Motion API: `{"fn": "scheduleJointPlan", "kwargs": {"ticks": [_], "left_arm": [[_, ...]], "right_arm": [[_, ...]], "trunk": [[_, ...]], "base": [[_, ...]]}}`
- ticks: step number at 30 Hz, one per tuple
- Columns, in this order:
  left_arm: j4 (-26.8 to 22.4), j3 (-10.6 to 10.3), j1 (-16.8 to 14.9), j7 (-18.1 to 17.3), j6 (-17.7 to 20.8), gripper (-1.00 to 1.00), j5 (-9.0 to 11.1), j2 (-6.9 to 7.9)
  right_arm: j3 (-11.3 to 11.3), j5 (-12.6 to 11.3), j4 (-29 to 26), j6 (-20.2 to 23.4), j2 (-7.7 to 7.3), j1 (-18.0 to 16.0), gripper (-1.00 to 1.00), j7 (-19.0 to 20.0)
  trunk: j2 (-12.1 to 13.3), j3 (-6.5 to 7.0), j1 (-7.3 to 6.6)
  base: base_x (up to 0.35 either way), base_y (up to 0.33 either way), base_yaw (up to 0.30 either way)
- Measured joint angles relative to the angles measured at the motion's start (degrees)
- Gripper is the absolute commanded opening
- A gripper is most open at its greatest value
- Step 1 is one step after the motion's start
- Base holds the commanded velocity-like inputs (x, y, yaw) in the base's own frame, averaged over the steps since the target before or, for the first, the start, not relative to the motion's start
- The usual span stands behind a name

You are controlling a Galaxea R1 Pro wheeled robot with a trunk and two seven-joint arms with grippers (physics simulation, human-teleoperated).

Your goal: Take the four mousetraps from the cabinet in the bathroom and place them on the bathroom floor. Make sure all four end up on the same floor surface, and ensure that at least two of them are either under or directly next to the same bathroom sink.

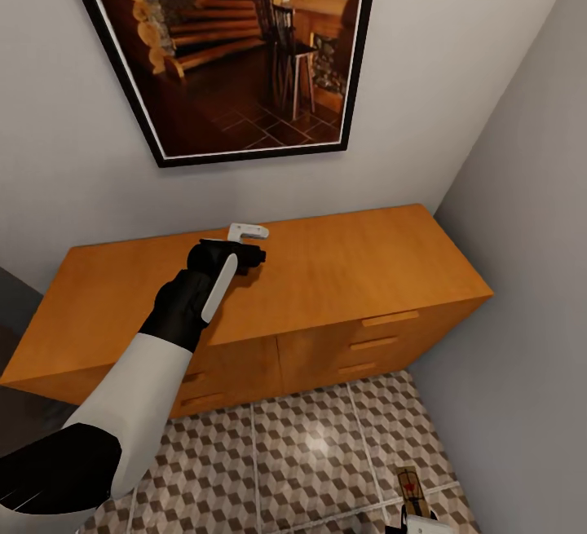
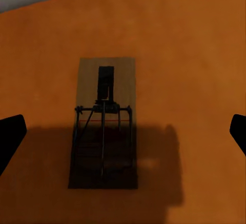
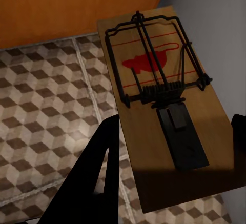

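while the left gripper hovers over the top of the cabinet, its fingers are spread wide, and the left wrist view shows a mousetrap lying flat on the wood between the two dark fingertips, not touched by either. the right gripper appears to hold a second mousetrap by its near end above the bathroom floor, close to the cabinet front; one dark finger sits against the board's long edge, but the other finger barely shows, so i cannot tell for sure that it is clamped. the same trap shows low in the head view.

these boards look light, thin and stiff, so they should lift easily but could slide on the smooth wood. the best hold is likely across the bare long edges of the board, clear of the wire spring and bar, which could snag or tip it.
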Motion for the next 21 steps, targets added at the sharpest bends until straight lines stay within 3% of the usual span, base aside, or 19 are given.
{"fn": "scheduleJointPlan", "kwargs": {"ticks": [21], "left_arm": [[2.21, -0.09, 0.09, 0.07, -0.07, 1.00, -1.36, -0.02]], "right_arm": [[-0.01, -0.01, 0.00, 0.00, -0.01, 0.00, -1.00, 0.00]], "trunk": [[0.00, 0.00, 0.00]], "base": [[0.000, 0.000, 0.000]]}}
